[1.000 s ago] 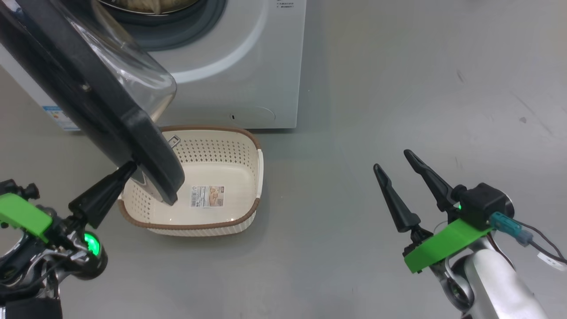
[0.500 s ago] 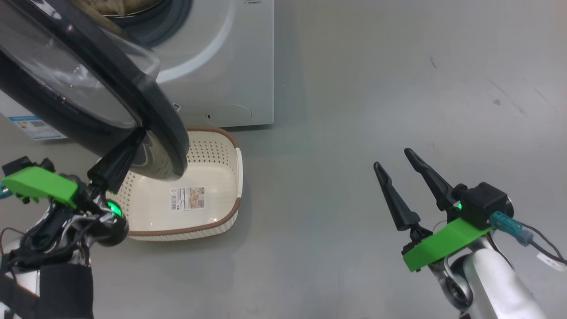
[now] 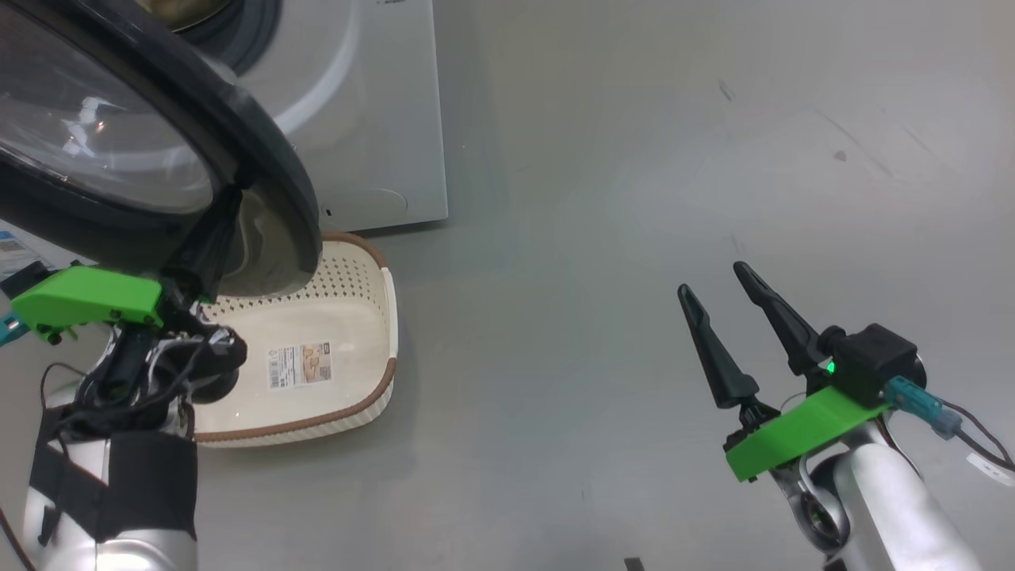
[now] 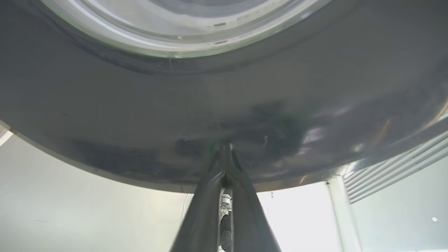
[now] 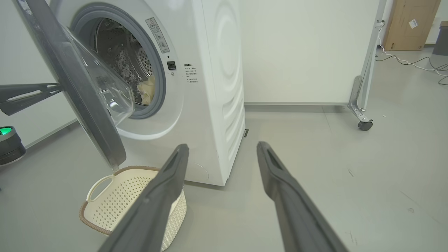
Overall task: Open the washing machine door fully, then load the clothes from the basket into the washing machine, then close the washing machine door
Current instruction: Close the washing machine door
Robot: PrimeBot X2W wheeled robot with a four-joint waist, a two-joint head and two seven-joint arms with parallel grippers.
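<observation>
The washing machine door [image 3: 262,182] runs off the head view's top and left edges and covers the basket's [image 3: 373,400] corner nearest the door. Behind the door, the washing machine's [image 3: 388,119] blue label [image 3: 16,244] is mostly hidden. Past the door's glass, in the right wrist view, the clothes [image 5: 147,89] show as one cream scrap. Below the door, the basket's floor label [image 3: 300,365] is too small to read.

At lower left of the head view, left end effector [image 3: 228,202] clamped tight, aimed up and right, pale forearm [image 3: 119,551] below. At lower right, right end effector [image 3: 712,281] spread wide, empty, aimed up and slightly left.
</observation>
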